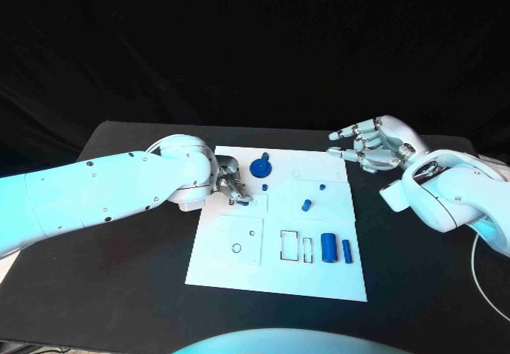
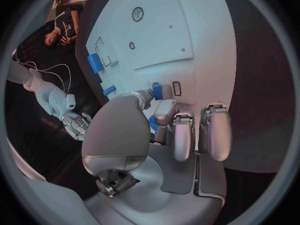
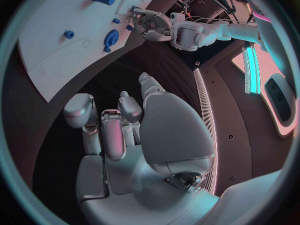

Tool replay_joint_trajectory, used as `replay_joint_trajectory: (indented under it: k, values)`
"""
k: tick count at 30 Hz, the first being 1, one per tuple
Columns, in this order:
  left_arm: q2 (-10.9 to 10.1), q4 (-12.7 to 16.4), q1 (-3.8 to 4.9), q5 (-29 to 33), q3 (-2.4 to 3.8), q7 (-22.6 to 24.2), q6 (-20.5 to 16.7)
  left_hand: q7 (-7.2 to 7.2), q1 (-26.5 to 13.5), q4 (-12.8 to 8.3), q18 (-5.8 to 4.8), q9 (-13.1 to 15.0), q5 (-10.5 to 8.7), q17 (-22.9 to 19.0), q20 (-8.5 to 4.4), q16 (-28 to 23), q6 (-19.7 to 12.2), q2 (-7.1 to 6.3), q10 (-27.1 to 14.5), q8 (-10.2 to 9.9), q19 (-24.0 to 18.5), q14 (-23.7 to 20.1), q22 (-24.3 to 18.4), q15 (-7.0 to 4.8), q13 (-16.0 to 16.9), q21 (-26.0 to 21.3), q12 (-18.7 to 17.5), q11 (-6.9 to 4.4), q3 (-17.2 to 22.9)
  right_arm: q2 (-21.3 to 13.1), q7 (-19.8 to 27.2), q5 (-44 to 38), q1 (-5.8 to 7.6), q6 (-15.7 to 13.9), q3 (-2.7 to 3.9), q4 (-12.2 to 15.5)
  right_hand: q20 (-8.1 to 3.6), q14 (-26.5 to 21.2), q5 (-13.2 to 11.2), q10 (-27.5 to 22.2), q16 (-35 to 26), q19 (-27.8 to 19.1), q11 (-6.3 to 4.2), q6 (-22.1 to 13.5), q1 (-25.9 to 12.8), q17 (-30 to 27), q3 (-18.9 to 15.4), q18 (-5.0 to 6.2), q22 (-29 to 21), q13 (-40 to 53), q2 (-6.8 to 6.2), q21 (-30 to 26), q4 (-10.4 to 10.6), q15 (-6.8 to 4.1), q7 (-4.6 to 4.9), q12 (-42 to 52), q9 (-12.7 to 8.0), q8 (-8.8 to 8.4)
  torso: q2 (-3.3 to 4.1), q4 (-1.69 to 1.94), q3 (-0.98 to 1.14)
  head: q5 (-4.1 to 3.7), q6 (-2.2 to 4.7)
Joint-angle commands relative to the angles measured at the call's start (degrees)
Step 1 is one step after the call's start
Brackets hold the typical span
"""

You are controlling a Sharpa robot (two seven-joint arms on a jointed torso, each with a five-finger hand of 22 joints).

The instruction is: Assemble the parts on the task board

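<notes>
We pinch a small part (image 1: 237, 193) in left hand (image 1: 228, 183), board (image 1: 239, 269) 9 o'clock, to seat it | right hand (image 1: 372, 144) empty, fingers loosely curled, parked clear at 2 o'clock

You have a flat white rectangular task board (image 1: 239, 265) marked with thin dark outlines, lying on a matte black table (image 1: 127, 295). On it sit small glossy blue plastic parts (image 1: 331, 248). Both white arms end in silver metal hands, left hand (image 1: 228, 185) and right hand (image 1: 371, 146).
</notes>
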Motion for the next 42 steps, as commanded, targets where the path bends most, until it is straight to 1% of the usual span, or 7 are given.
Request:
replay_joint_trajectory:
  k: [1,10,13,17,31,33,42]
  values:
    - [0.03,0.04,-0.15,-0.58,-0.17,-0.66,2.46,-0.36,-0.57,-9.38,-1.02,0.11,0.28,15.09,0.29,0.17,0.12,0.34,0.55,0.31,1.58,6.01,7.17,0.14,-0.01,-0.08,0.05,0.01,9.72,0.05,0.43,0.00,-0.05,0.99,0.01,0.08,-0.27,3.18,0.14,-0.35,-0.15,-0.21,-0.12,0.14,0.03,3.33,-0.27,1.07,-0.05,-0.09,0.51,-0.40,-0.02,0.06,-0.19,-0.25,0.08,0.04,0.02,-0.04,0.00,0.00,-0.04]
    - [0.72,-0.35,-0.15,-0.17,-0.19,-0.61,2.20,-0.62,-2.56,-9.43,-1.06,0.51,0.10,15.09,0.28,0.17,0.55,0.44,0.84,0.65,1.68,6.01,7.37,0.07,0.19,0.00,0.32,-0.13,9.14,-0.03,0.40,0.00,-0.04,1.05,0.01,0.32,-0.27,3.18,0.14,-0.35,-0.15,-0.21,-0.12,0.14,0.03,3.33,-0.27,1.07,-0.05,-0.09,0.51,-0.40,-0.02,0.06,-0.19,-0.25,0.08,0.04,0.02,-0.03,0.08,-0.02,-0.09]
    - [1.07,-0.70,-0.15,0.05,-0.23,-0.59,2.29,-0.76,-3.50,-9.33,-1.09,0.65,0.08,15.09,0.22,0.17,0.80,0.64,1.00,0.77,1.76,6.01,7.52,-0.01,0.37,0.09,0.53,-0.24,8.67,-0.14,0.39,0.00,-0.04,1.07,0.01,0.48,-0.27,3.18,0.14,-0.35,-0.15,-0.21,-0.12,0.14,0.03,3.33,-0.27,1.07,-0.05,-0.09,0.51,-0.40,-0.02,0.06,-0.19,-0.25,0.08,0.04,0.04,-0.04,0.06,-0.01,-0.13]
    - [1.52,-1.23,-0.15,0.32,-0.27,-0.56,2.72,-1.03,-5.95,-8.46,-1.15,0.73,0.05,15.09,0.13,0.17,1.52,1.05,1.34,0.84,1.89,6.01,7.75,-0.12,0.79,0.22,0.96,-0.42,7.42,-0.26,0.36,0.00,-0.04,1.12,0.01,0.62,-0.27,3.18,0.14,-0.35,-0.15,-0.21,-0.12,0.14,0.03,3.33,-0.27,1.07,-0.05,-0.09,0.51,-0.40,-0.02,0.06,-0.19,-0.25,0.08,0.04,0.02,-0.11,0.10,0.03,-0.27]
    - [2.49,-2.33,-0.15,0.46,-0.32,-0.54,4.16,-1.52,-10.18,-7.32,-1.24,0.65,0.02,15.09,-0.17,0.17,3.06,1.77,2.08,0.63,2.13,6.01,8.18,-0.43,1.77,0.44,1.90,-0.81,4.08,-0.56,0.39,-0.02,-0.01,0.97,0.01,1.08,-0.27,3.17,-0.04,-0.45,-0.27,-0.34,-0.10,0.08,-0.05,3.20,-0.40,1.13,-0.41,-0.29,0.66,-0.65,0.08,0.06,-0.17,-0.45,0.06,0.00,-0.01,-0.02,0.08,-0.11,-0.41]
    - [2.57,-2.45,-0.15,0.46,-0.32,-0.54,4.23,-1.55,-10.56,-7.21,-1.26,0.64,0.02,15.09,-0.19,0.17,3.20,1.81,2.13,0.61,2.17,6.01,8.26,-0.45,1.81,0.49,1.94,-0.84,3.76,-0.59,0.40,-0.02,0.00,0.98,0.01,1.09,-0.27,3.17,-0.17,-0.46,-0.29,-0.33,-0.10,0.05,-0.09,3.19,-0.47,1.13,-0.43,-0.32,0.67,-0.69,0.12,0.06,-0.17,-0.46,0.06,-0.01,-0.03,0.03,0.03,-0.17,-0.38]
    - [3.03,-3.07,-0.14,0.46,-0.32,-0.52,3.92,-1.74,-15.08,-4.57,-1.42,0.57,-0.07,15.09,-0.27,0.17,4.51,2.95,2.96,0.55,2.55,6.01,8.90,-0.52,2.83,0.91,2.91,-0.96,-0.03,-0.56,0.68,-0.03,0.00,0.55,0.01,1.16,-0.27,3.07,-0.47,-0.71,-0.60,-0.71,-0.08,-0.02,-0.22,2.75,-0.68,1.27,-1.18,-0.71,0.65,-1.17,0.21,0.08,-0.15,-0.97,0.05,-0.04,0.00,-0.03,-0.02,-0.24,-0.38]
